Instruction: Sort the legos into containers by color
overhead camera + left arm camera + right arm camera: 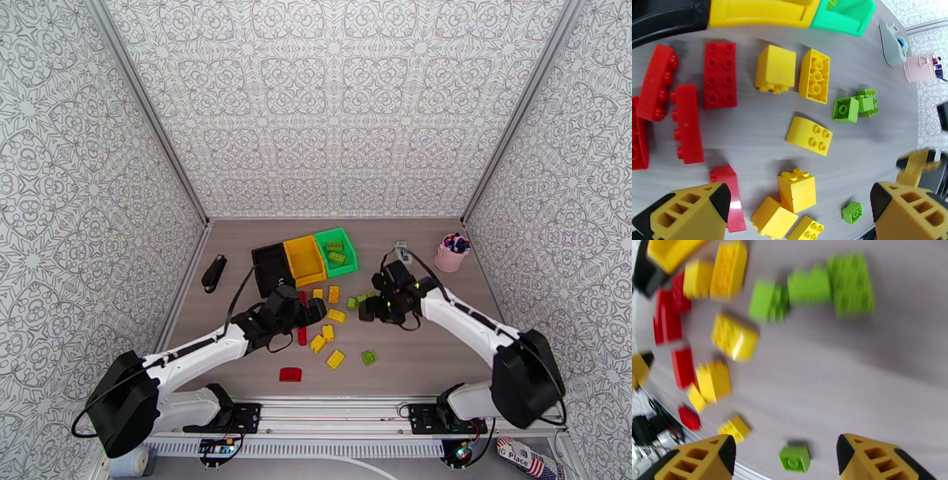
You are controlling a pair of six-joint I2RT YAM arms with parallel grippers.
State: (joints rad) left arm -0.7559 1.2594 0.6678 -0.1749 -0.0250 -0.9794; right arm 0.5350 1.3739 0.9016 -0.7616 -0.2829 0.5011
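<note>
Bins at the back of the grey tabletop [430,351]: three small open-top plastic ones joined in a row, namely black bin [270,272], yellow bin [304,264], green bin [329,233]. The green bin holds a couple of green studded bricks [336,253]. The yellow bin looks bare. The black bin is too dark to read.

Most of the bricks lie loose on the table just in front of the bins, between the two arms. From the left wrist camera:
- red bricks [719,75] lie to one side, some touching
- yellow bricks [809,135] sit in the middle
- a small knot of green bricks [855,106] sits further over, pressed together
- one tiny green brick [852,212] lies apart, near the table edge

Overhead, a single red brick [290,373] lies nearest the arm bases, well apart from the bins.

Left gripper [798,201]: yellow fingers spread wide with nothing between them, hanging over the yellow cluster. Right gripper [786,455]: the picture is blurred, but the fingers are plainly apart and empty. The tiny green brick sits on the table below the gap, untouched.

Pink cup [451,254] stands at the far right of the table and is no part of the sort.

Judgement: early days. A couple of greens look done; all the reds, all the yellows and several greens are left. Neither claw carries anything, so a fresh pick comes next, probably yellow for the left and green for the right.
</note>
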